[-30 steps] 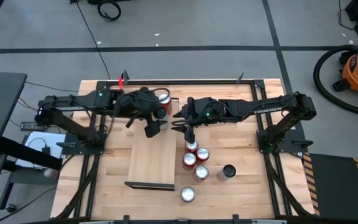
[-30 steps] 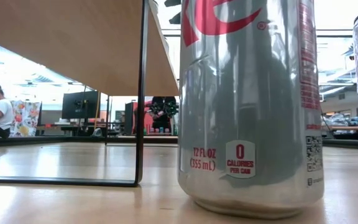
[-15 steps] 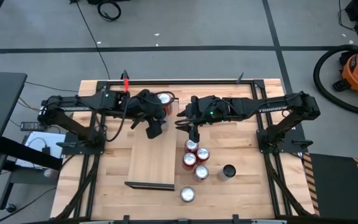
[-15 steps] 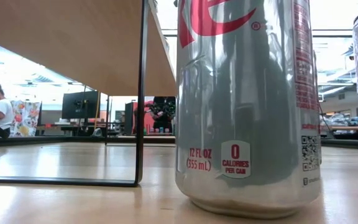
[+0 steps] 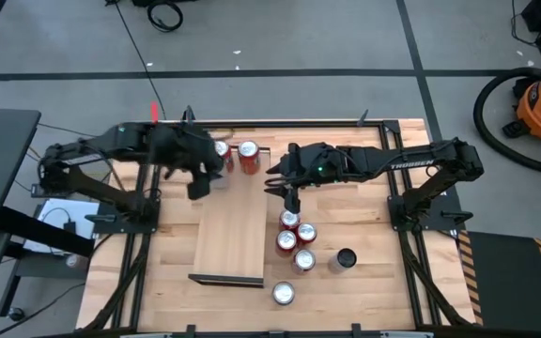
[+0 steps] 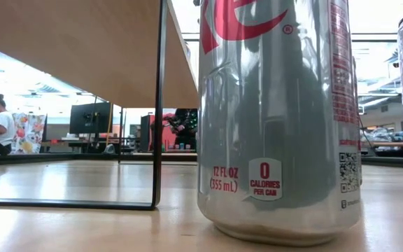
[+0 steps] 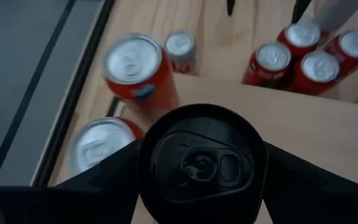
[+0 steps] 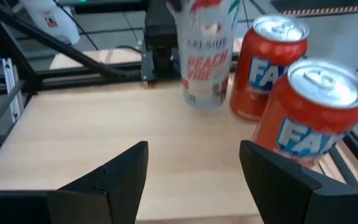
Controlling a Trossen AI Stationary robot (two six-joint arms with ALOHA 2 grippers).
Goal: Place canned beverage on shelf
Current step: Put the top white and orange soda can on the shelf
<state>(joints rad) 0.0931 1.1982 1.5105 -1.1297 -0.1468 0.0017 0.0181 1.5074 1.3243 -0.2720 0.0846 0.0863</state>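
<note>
The shelf [image 5: 233, 235] is a pale board raised on dark end frames. Two orange cans [image 5: 248, 155] [image 5: 222, 150] stand upright on its far end. My left gripper [image 5: 200, 180] is at the shelf's far left edge. It is shut on a white can with a black lid [image 7: 201, 165], which also shows in the right wrist view [image 8: 204, 56]. My right gripper [image 5: 286, 192] is open and empty by the shelf's right edge [image 8: 104, 137], facing the cans. My left gripper pinches the white can between its two fingers [image 7: 120, 171], on opposite sides of the wall just below the black lid [image 7: 151, 186]. The fingers come from above, slanting in from the table's left. The can stays upright; whether its base rests on the shelf I cannot tell.
Several red cans [image 5: 294, 239] stand in a cluster on the table right of the shelf. A dark can [image 5: 346, 258] stands beside them, and a silver can [image 5: 283, 294] stands near the front edge. That silver can fills the low view [image 6: 278, 119].
My left gripper has gone toward the table's left edge with the white can, from the middle of the shelf's far end to its left edge. The second orange can now shows behind it. My right gripper has kept still.
</note>
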